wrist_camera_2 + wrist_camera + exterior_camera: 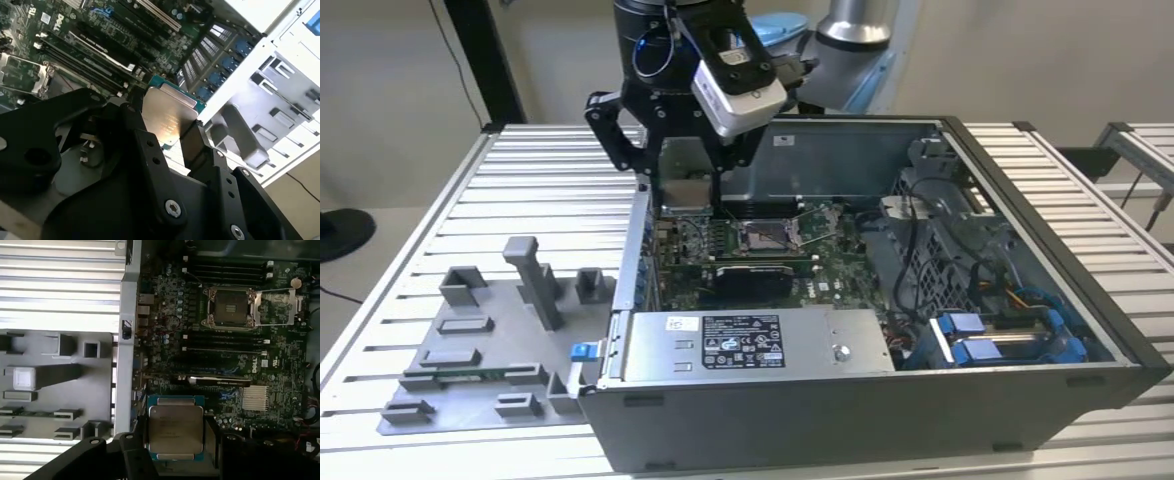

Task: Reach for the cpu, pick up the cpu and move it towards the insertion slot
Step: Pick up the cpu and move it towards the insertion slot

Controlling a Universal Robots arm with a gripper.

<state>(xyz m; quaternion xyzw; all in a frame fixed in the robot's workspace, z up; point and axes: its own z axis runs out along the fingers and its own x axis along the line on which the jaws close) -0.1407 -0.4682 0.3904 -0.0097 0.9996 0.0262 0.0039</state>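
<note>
My gripper is shut on the cpu and holds it in the air above the board, just inside the case's wall on the exterior view's left. Both wrist views show the square chip between my black fingers, its pale metal top facing the camera: cpu, cpu, gripper, gripper. The insertion slot is a silvery framed socket with a dark centre on the green board. It lies lower than the chip and toward the exterior view's right. Its frame also shows as the slot and the slot.
The open computer case stands on a slatted metal table. A power supply box fills the case's front, and blue cables sit toward the exterior view's right. A grey fixture plate with upright posts lies outside the case.
</note>
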